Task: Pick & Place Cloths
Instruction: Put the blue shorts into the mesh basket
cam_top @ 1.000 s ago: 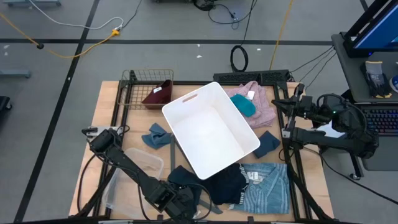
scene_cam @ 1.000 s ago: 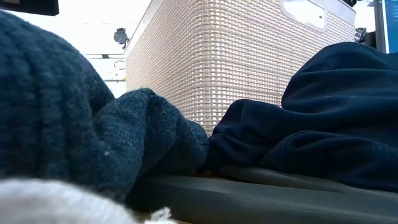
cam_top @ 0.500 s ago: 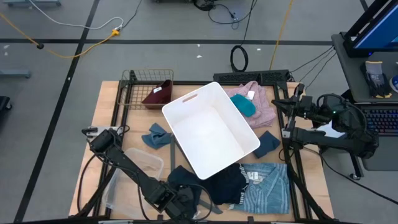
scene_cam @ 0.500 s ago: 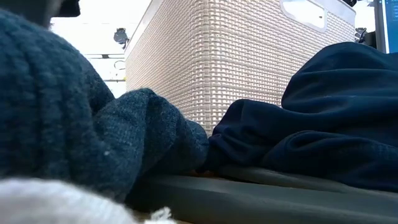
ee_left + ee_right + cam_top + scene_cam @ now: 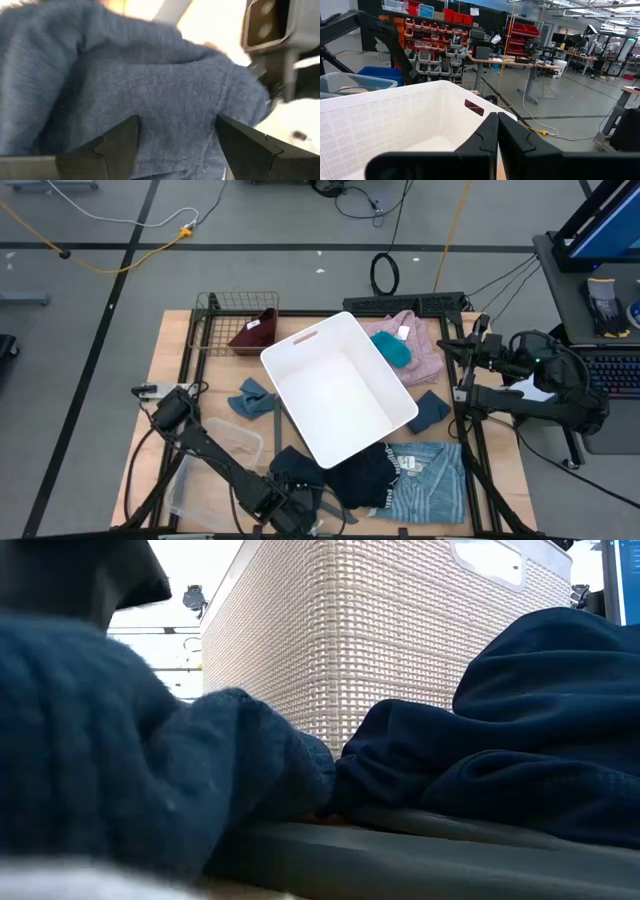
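A dark blue knitted cloth (image 5: 295, 468) lies bunched at the table's near edge, next to a black cloth (image 5: 365, 475) and the blue striped shirt (image 5: 432, 480). My left gripper (image 5: 175, 145) is open right over this knitted cloth (image 5: 150, 85), which fills the gap between its fingers. In the low view the gripper's dark body (image 5: 80, 580) sits on the cloth's top (image 5: 100, 740). My right gripper (image 5: 497, 135) waits shut at the right edge, level, facing the white basket (image 5: 340, 385). Teal (image 5: 393, 352) lies on pink fleece (image 5: 418, 340). My left gripper comes at the knitted cloth from above, slanting steeply down, its open fingers (image 5: 120, 145) standing on either side of a raised hump (image 5: 170, 115) of the fabric. The cloth lies heaped on the table. Whether the fingertips press into it, I cannot tell.
A wire basket (image 5: 215, 305) at the far left holds a dark red cloth (image 5: 252, 332). Small blue cloths lie left (image 5: 250, 398) and right (image 5: 432, 408) of the white basket. A clear plastic tub (image 5: 215, 465) sits beside my left arm.
My left gripper has come down onto the knitted cloth and rolled about its own axis. In the low view its dark body has dropped into the picture and the cloth's top has sunk beneath it.
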`<act>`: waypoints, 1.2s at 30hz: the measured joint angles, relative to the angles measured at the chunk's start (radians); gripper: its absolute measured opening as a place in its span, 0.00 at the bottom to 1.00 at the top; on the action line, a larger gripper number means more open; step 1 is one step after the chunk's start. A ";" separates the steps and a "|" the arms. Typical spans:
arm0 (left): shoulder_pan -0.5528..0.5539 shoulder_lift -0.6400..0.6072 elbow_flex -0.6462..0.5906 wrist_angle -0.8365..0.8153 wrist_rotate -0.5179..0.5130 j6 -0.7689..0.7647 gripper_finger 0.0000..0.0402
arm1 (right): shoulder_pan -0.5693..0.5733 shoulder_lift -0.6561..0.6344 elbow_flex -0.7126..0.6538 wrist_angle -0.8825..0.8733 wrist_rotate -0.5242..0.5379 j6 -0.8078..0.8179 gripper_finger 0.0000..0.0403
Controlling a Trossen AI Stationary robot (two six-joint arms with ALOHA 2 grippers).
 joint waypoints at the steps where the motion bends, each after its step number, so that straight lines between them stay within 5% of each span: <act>1: 0.000 0.012 0.000 0.001 0.013 0.003 0.65 | 0.000 0.000 0.000 0.000 0.000 0.000 0.01; 11: -0.002 0.085 0.003 0.033 0.072 0.083 0.57 | 0.000 0.000 0.000 0.000 0.002 0.010 0.01; 23: 0.004 0.082 0.002 0.043 0.050 0.065 0.04 | 0.000 0.000 0.000 0.000 0.002 0.026 0.01; 36: 0.014 -0.108 -0.003 0.038 0.043 0.010 0.01 | 0.000 0.000 0.000 0.000 0.002 0.026 0.01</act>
